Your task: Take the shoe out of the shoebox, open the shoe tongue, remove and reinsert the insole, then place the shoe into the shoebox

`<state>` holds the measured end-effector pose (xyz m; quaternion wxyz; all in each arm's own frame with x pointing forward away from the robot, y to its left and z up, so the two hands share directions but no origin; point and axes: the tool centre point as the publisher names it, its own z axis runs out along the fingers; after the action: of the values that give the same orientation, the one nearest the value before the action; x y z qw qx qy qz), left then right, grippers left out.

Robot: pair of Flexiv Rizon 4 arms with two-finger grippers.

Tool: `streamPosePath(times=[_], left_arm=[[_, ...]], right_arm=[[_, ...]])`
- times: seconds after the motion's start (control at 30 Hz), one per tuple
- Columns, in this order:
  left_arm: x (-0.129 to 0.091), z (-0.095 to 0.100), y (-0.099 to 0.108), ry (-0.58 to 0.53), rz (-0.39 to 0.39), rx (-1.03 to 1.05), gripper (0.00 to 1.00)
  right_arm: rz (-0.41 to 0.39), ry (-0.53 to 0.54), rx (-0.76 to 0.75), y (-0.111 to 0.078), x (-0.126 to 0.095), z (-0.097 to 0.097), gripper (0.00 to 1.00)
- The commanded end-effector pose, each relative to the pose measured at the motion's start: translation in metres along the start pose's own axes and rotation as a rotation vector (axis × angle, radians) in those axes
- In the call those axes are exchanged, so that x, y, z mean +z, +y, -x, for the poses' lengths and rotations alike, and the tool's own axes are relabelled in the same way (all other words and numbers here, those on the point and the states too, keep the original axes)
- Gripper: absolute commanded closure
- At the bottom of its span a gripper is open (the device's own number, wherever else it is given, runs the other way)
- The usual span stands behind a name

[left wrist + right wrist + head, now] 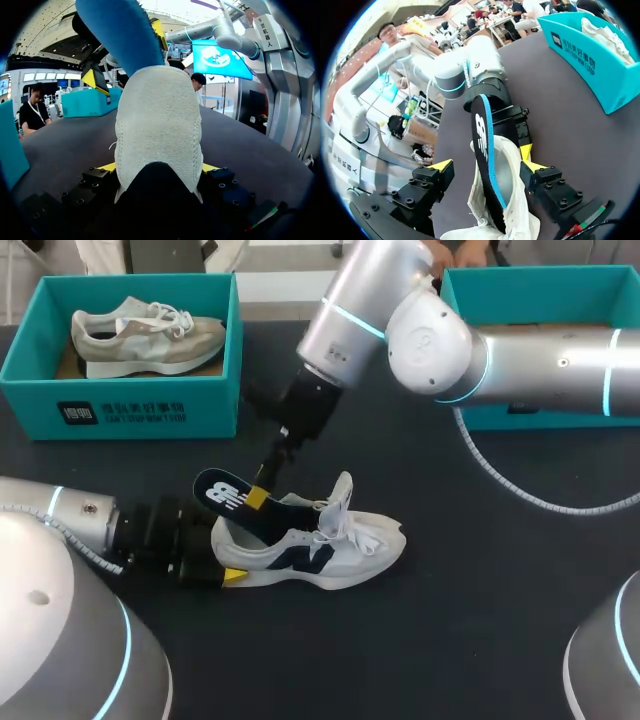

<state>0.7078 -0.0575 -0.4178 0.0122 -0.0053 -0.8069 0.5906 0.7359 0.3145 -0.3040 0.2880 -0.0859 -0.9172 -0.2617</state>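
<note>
Head view, shoe: white fabric sneaker (330, 545) lies on dark desk (480, 590), near centre, toe pointing right.
Head view, insole: navy foam insole (232, 498) juts from the sneaker's opening toward far left.
Left wrist view, left claw (159, 167): clamped on sneaker heel.
Right wrist view, right claw (487, 165): fingers apart, insole between them.

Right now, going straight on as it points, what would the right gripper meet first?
Probably the insole, standing inside the open right gripper, then the white shoe beneath; depth is unclear.
</note>
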Motion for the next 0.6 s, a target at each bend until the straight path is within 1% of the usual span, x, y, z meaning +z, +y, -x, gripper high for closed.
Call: streamPosePath(times=[0.03,0.1,0.13,0.2,0.23,0.33,0.37,0.47,0.5,0.6], left_arm=[[0.001,-0.001,0.002,-0.003,0.000,0.000,1.00],[0.001,-0.001,0.002,-0.003,0.000,0.000,1.00],[0.001,-0.001,0.002,-0.003,0.000,0.000,1.00],[0.001,-0.001,0.002,-0.003,0.000,0.000,1.00],[0.001,-0.001,0.002,-0.003,0.000,0.000,1.00],[0.001,-0.001,0.002,-0.003,0.000,0.000,1.00],[0.001,-0.001,0.002,-0.003,0.000,0.000,1.00],[0.001,-0.001,0.002,-0.003,0.000,0.000,1.00],[0.001,-0.001,0.002,-0.003,0.000,0.000,1.00],[0.001,-0.001,0.002,-0.003,0.000,0.000,1.00]], right_arm=[[0.018,0.067,-0.008,0.004,0.019,0.005,0.38],[0.026,0.070,-0.017,0.005,0.024,0.004,0.36],[0.028,0.073,-0.022,0.006,0.025,0.004,0.37],[0.037,0.079,-0.027,0.007,0.028,0.004,0.44],[0.036,0.079,-0.031,0.008,0.029,0.004,0.51],[0.035,0.087,-0.039,0.010,0.032,0.004,0.54],[0.035,0.091,-0.039,0.010,0.033,0.004,0.61],[0.032,0.102,-0.045,0.012,0.034,0.003,0.96],[0.031,0.103,-0.047,0.012,0.034,0.003,1.00],[0.027,0.107,-0.048,0.015,0.033,0.000,1.00]])
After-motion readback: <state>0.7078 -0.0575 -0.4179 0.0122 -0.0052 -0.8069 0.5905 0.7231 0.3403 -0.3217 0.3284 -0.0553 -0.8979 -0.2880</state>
